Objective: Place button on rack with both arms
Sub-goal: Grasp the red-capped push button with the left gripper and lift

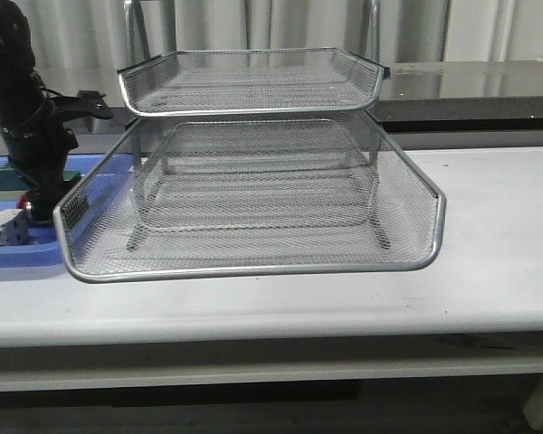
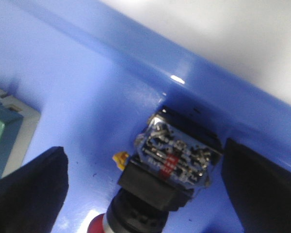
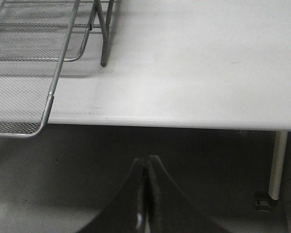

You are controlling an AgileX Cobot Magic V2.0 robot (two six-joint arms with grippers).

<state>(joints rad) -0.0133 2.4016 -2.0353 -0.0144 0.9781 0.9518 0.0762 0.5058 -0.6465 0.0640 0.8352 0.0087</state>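
Your left gripper (image 2: 145, 194) is sitting wide open astride the button (image 2: 167, 170), lower centre; your right gripper (image 3: 146, 194) is pressing closed, empty.

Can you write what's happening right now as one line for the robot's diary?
left gripper: open, fingers either side of button in blue tray | right gripper: shut, empty, off the table | rack: empty

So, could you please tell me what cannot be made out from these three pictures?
- Red-headed push button with black collar: left wrist view's edge cuts off the head; in the front view it shows only small beside the black left gripper.
- Left gripper: open fingers astride the button, tips blurred.
- Silver wire-mesh rack: lowest tier blurred behind mesh.
- Right gripper: shut, absent from the front view.
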